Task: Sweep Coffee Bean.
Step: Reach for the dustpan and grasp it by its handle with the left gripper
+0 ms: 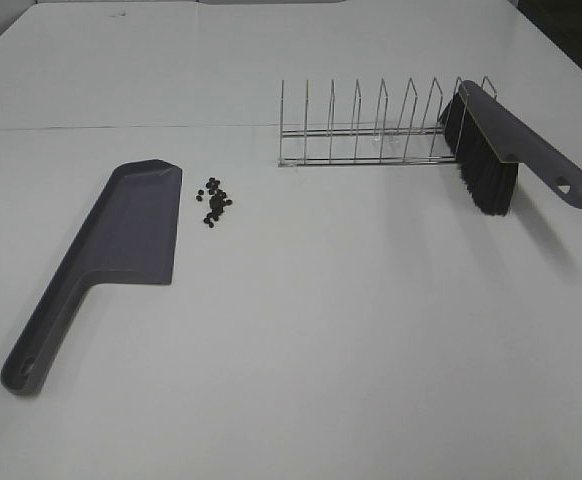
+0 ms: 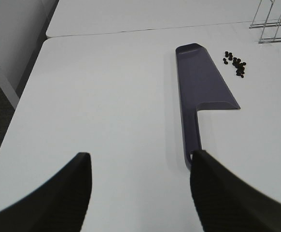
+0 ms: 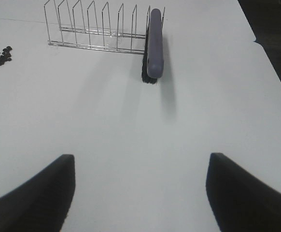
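Note:
A small heap of dark coffee beans (image 1: 215,200) lies on the white table just right of the grey dustpan (image 1: 121,240), which lies flat with its handle toward the front left. The beans (image 2: 235,63) and dustpan (image 2: 198,92) also show in the left wrist view, and the beans (image 3: 0,57) in the right wrist view. A grey brush (image 1: 501,150) with black bristles rests in the right end of a wire rack (image 1: 371,130); it also shows in the right wrist view (image 3: 154,43). My left gripper (image 2: 138,193) is open, back from the dustpan handle. My right gripper (image 3: 140,193) is open, short of the brush. Neither shows in the exterior view.
The wire rack (image 3: 97,29) stands across the middle back of the table. A seam between two tabletops (image 1: 121,127) runs behind the dustpan. The table's left edge (image 2: 24,96) and right edge (image 3: 271,67) drop to dark floor.

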